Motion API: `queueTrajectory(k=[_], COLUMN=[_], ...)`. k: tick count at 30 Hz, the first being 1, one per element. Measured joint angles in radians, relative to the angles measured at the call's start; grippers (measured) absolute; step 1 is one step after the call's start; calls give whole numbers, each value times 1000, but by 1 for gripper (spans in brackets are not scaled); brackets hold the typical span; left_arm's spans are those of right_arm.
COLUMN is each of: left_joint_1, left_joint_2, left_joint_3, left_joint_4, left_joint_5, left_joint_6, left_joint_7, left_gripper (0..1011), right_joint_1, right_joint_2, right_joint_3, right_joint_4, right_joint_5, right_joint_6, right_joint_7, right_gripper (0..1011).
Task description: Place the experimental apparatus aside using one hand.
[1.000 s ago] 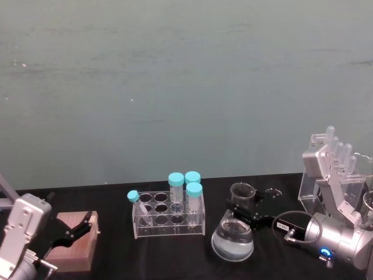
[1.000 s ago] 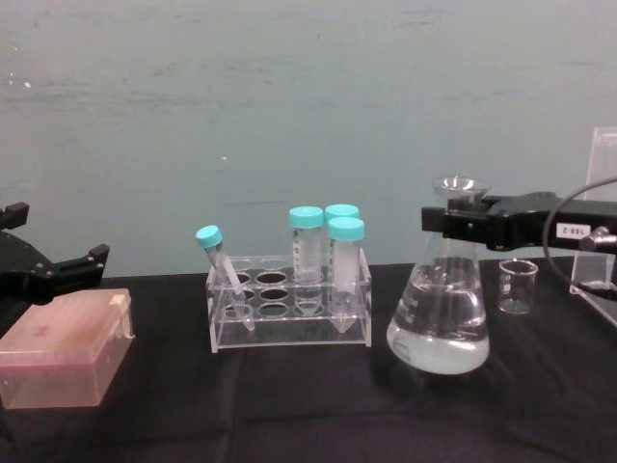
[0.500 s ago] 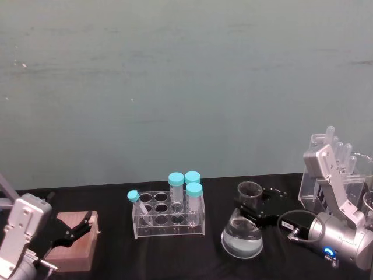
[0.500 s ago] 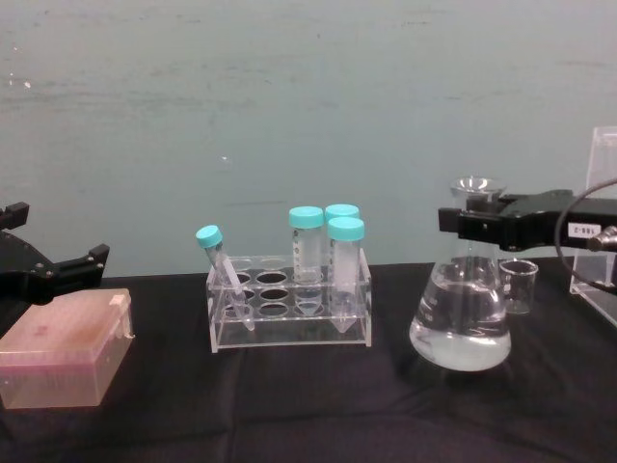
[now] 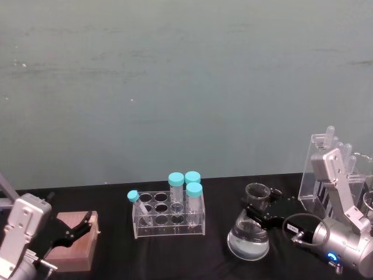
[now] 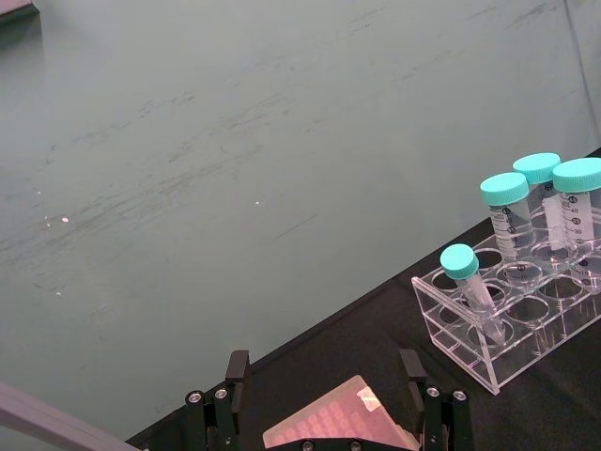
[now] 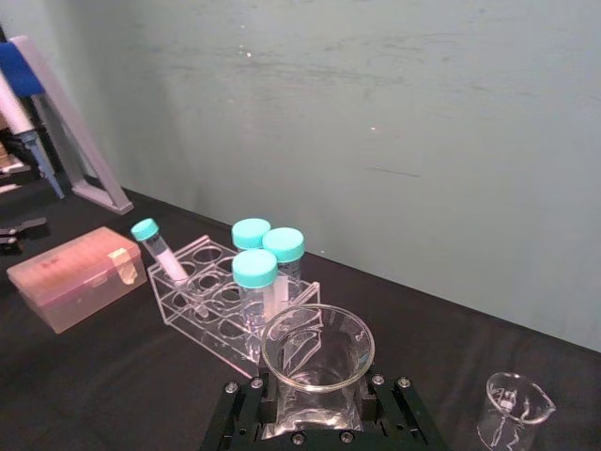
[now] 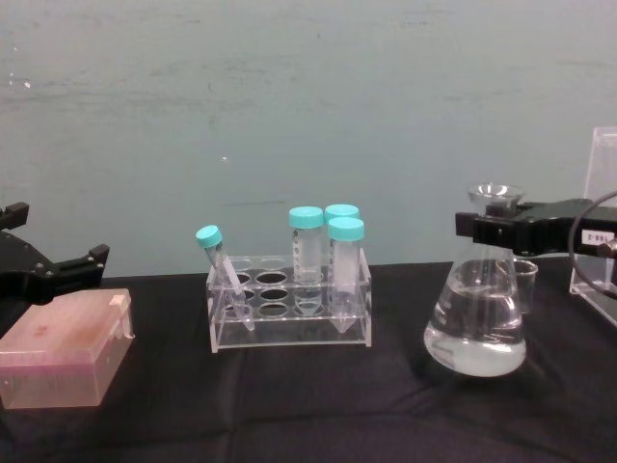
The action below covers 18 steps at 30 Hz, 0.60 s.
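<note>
Sitting mid-table: clear tube rack (image 8: 289,311) carrying three upright teal-capped tubes (image 8: 328,253) plus one small tube (image 8: 220,270) leaning left. Lying far left: pink tip box (image 8: 60,349), under the left gripper (image 8: 53,270), fingers spread apart, gripping nothing. Standing right of the rack: conical flask (image 8: 478,318), upright, clear liquid filling the lower part, base looking just off the black cloth (image 8: 308,405), can't confirm. Clamping the flask neck just under the flared rim: right gripper (image 8: 494,230), black fingers closed on it from the right. Standing just behind the flask: small glass beaker (image 8: 523,282), partly hidden. Standing at far right: acrylic pipette stand (image 5: 326,169).
</note>
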<state>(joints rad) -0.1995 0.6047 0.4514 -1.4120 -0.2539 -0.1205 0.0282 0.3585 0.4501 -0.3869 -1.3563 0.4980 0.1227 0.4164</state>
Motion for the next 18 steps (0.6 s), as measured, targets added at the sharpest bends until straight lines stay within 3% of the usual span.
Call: queueTrajectory(k=[18], left_joint_1=[0], left_joint_2=[0], left_joint_3=[0], left_joint_4=[0], left_joint_5=[0], left_joint_6=[0], left_joint_7=[0], left_gripper=[1000], right_joint_1=[-39], right_joint_2=[-18], right_joint_3=[56], right_joint_4=[-26], right_joint_5=[-40], right_joint_6=[10], right_joint_7=[-64], right_gripper=[450])
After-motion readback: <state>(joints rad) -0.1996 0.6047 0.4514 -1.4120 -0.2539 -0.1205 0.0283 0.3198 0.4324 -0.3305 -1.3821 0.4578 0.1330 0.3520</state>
